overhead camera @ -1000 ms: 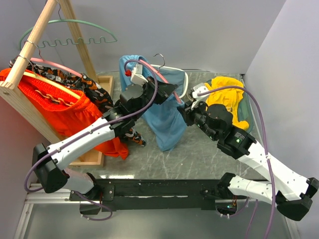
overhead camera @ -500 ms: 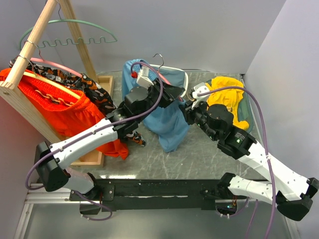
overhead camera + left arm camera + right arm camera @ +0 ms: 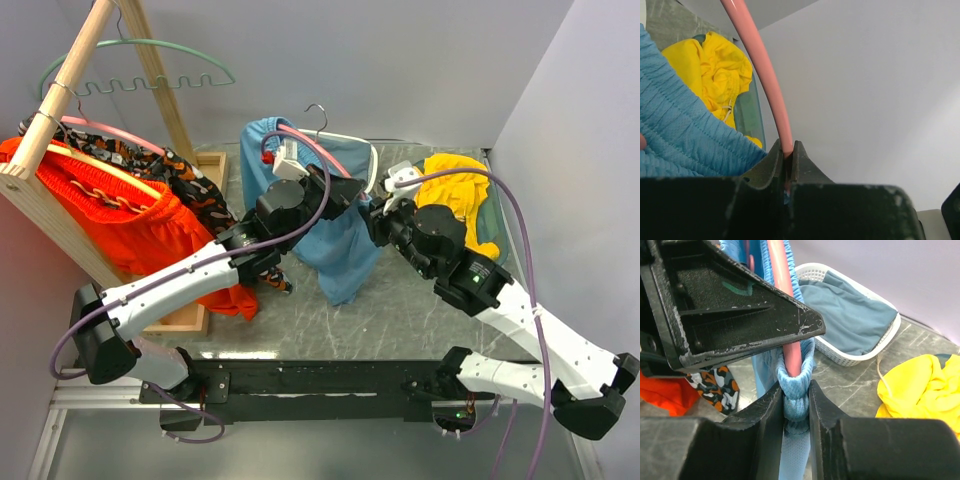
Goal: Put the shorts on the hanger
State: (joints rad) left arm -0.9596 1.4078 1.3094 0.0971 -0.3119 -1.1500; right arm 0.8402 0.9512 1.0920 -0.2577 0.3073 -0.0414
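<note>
— Room on the left?
— No: the wooden rack (image 3: 75,65) and orange shorts (image 3: 100,215) fill it.
— Behind?
— A white basket (image 3: 372,165), with a yellow garment (image 3: 455,190) at the right.
— Top of the blue shorts (image 3: 335,250)?
— Crowded: left gripper (image 3: 352,192) clamps the pink hanger (image 3: 318,148), right gripper (image 3: 372,212) pinches the waistband. Bare table (image 3: 400,310) lies in front.

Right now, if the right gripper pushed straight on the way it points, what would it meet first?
The right gripper would first meet the light blue fabric shorts pinched in its jaws, wrapped over the thin pink hanger. Just beyond, probably a black finger of the left gripper; depth is unclear.
</note>
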